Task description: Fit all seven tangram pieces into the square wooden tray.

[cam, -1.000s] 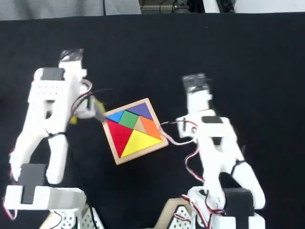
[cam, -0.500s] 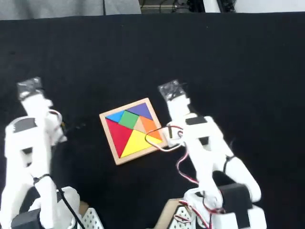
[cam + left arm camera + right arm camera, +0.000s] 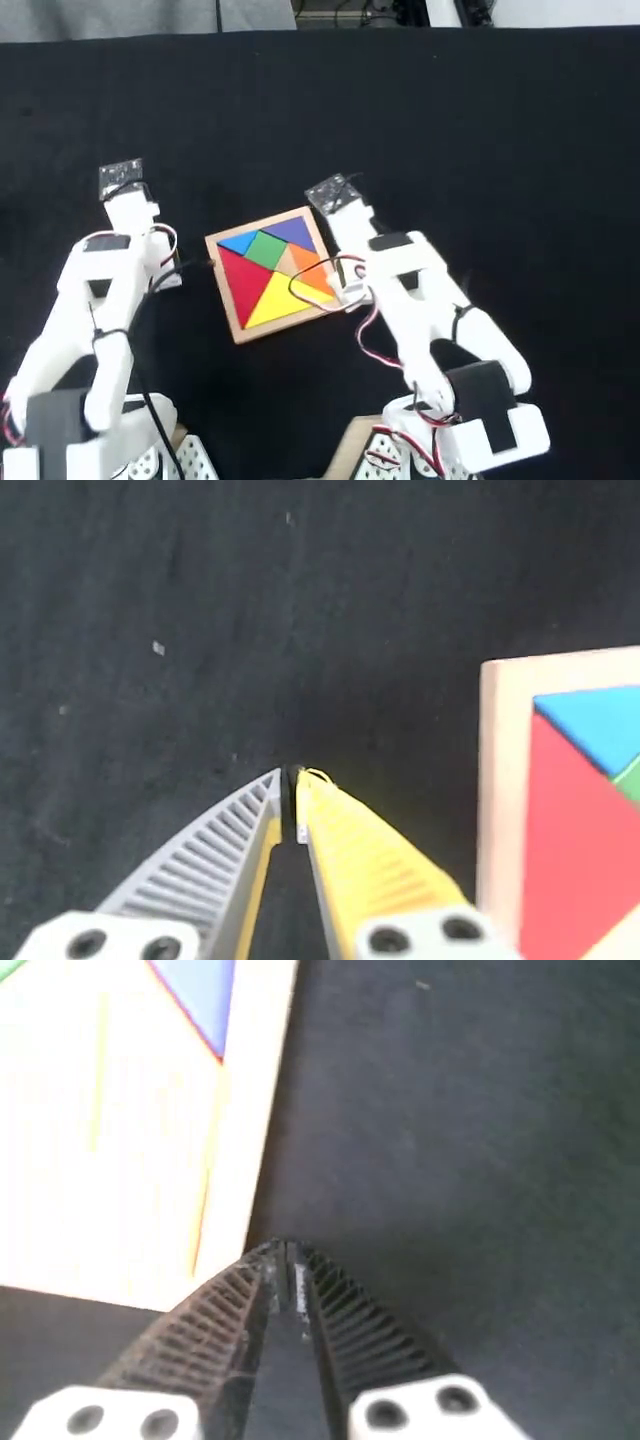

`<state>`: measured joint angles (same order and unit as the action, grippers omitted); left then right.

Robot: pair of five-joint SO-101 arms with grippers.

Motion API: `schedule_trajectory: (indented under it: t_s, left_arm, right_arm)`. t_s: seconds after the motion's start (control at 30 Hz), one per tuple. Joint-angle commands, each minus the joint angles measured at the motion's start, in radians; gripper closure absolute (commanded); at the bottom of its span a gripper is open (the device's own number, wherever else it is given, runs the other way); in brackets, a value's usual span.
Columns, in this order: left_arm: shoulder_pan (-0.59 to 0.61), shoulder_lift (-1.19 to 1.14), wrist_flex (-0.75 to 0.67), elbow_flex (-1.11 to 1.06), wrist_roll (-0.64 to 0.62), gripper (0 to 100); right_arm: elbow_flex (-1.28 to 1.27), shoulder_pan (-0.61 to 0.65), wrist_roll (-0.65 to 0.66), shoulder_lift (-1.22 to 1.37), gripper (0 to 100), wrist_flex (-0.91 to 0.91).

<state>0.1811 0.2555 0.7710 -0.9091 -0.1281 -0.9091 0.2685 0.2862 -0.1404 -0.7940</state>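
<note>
Coloured tangram pieces [image 3: 248, 282] fill square wooden tray [image 3: 222, 292] on black counter [image 3: 480, 150]; task looks done. Left gripper [image 3: 293, 780], right gripper [image 3: 285, 1250] clenched empty beside tray: nothing left to grasp.

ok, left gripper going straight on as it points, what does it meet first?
Probably only the black table ahead of the left gripper; depth is unclear. The wooden tray lies beside that line, not in it.

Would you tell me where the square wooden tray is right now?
High view: the square wooden tray lies mid-table between the arms, with the left gripper and right gripper near opposite edges.
</note>
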Motion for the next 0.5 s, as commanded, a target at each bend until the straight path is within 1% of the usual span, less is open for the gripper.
schedule_trajectory:
  t_s: [0.0,0.1,0.23,0.4,0.47]
  left_arm:
    - [-0.024,-0.060,-0.068,0.096,-0.077,96]
    - [-0.024,-0.127,-0.109,0.139,-0.121,96]
    - [-0.061,-0.238,-0.110,0.226,-0.127,96]
    - [-0.137,-0.321,-0.014,0.351,-0.127,96]
    - [-0.176,-0.350,0.000,0.380,-0.129,96]
  right_arm:
    - [0.004,0.097,0.009,-0.031,98.8,-0.008]
    - [-0.001,0.100,0.009,-0.044,98.8,-0.011]
    - [-0.008,0.072,0.009,-0.068,98.8,-0.015]
    - [-0.015,-0.071,0.002,-0.182,98.8,-0.012]
    - [-0.038,-0.121,0.002,-0.226,98.8,0.009]
